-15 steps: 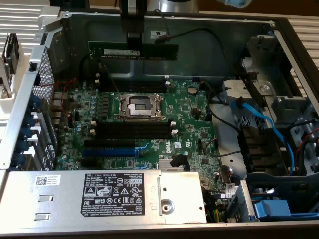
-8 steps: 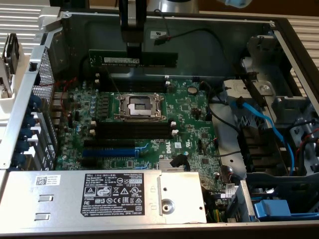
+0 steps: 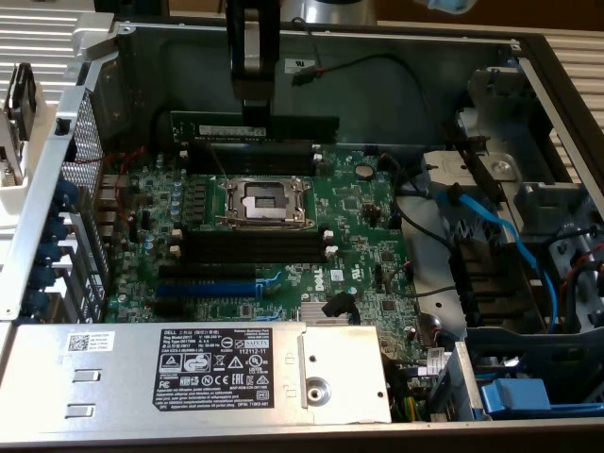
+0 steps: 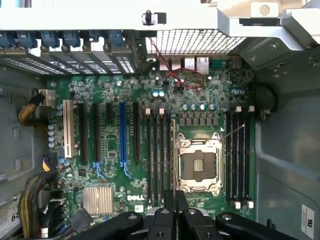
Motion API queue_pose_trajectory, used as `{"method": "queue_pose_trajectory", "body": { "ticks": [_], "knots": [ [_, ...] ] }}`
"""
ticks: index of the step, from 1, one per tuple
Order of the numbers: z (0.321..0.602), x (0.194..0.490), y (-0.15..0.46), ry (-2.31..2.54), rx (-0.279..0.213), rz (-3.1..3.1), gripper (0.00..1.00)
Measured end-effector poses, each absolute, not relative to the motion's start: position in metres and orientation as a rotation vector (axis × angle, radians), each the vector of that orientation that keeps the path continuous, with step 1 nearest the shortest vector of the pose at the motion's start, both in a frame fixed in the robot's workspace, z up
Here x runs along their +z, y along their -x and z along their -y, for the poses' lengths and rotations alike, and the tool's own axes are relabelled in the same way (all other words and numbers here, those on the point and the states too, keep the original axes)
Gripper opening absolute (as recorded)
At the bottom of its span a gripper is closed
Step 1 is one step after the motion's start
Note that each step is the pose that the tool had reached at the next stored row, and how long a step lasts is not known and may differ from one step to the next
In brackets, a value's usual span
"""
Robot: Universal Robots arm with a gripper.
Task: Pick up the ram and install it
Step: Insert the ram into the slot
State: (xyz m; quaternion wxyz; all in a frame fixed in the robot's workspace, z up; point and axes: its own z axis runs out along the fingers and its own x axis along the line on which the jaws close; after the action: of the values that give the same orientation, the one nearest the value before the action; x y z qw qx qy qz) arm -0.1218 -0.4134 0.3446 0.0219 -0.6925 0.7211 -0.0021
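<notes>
The ram (image 3: 203, 125), a long thin dark stick with a whitish label strip, hangs level in the open computer case, above the motherboard (image 3: 359, 236). My gripper (image 3: 257, 111) comes down from above and is shut on the stick's middle. In the exterior view the stick appears just above the far pair of black memory slots (image 3: 247, 148), not touching them. In the wrist view my gripper (image 4: 173, 199) points down at the board, and the ram shows edge-on as a thin dark strip (image 4: 173, 150) between the black memory slots (image 4: 159, 155) and the CPU socket (image 4: 197, 165).
The CPU socket (image 3: 264, 198) sits between two banks of memory slots, the nearer bank (image 3: 250, 247) beside the blue expansion slot (image 3: 206, 288). A silver labelled cover (image 3: 226, 363) spans the front. Blue cables (image 3: 500, 236) and drive bays crowd the exterior view's right.
</notes>
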Motion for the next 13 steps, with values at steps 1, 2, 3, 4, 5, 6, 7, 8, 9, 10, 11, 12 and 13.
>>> {"method": "queue_pose_trajectory", "body": {
  "ticks": [1, 2, 3, 4, 5, 6, 7, 8, 9, 10, 11, 12, 13],
  "knots": [
    [0.413, 0.343, 0.122, 2.144, -0.006, -2.236, 0.12],
    [0.413, 0.341, 0.122, 2.143, -0.007, -2.238, 0.12],
    [0.413, 0.339, 0.122, 2.141, -0.007, -2.239, 0.12],
    [0.413, 0.338, 0.122, 2.140, -0.007, -2.240, 0.12],
    [0.414, 0.336, 0.121, 2.139, -0.007, -2.241, 0.12],
    [0.415, 0.335, 0.121, 2.139, -0.007, -2.241, 0.12],
    [0.415, 0.334, 0.121, 2.138, -0.007, -2.242, 0.12],
    [0.415, 0.333, 0.121, 2.138, -0.007, -2.242, 0.12],
    [0.416, 0.332, 0.121, 2.138, -0.007, -2.242, 0.12],
    [0.416, 0.332, 0.121, 2.137, -0.007, -2.242, 0.12],
    [0.416, 0.332, 0.121, 2.137, -0.007, -2.242, 0.12],
    [0.416, 0.332, 0.121, 2.138, -0.007, -2.242, 0.12],
    [0.417, 0.331, 0.121, 2.138, -0.007, -2.242, 0.12]
  ]
}}
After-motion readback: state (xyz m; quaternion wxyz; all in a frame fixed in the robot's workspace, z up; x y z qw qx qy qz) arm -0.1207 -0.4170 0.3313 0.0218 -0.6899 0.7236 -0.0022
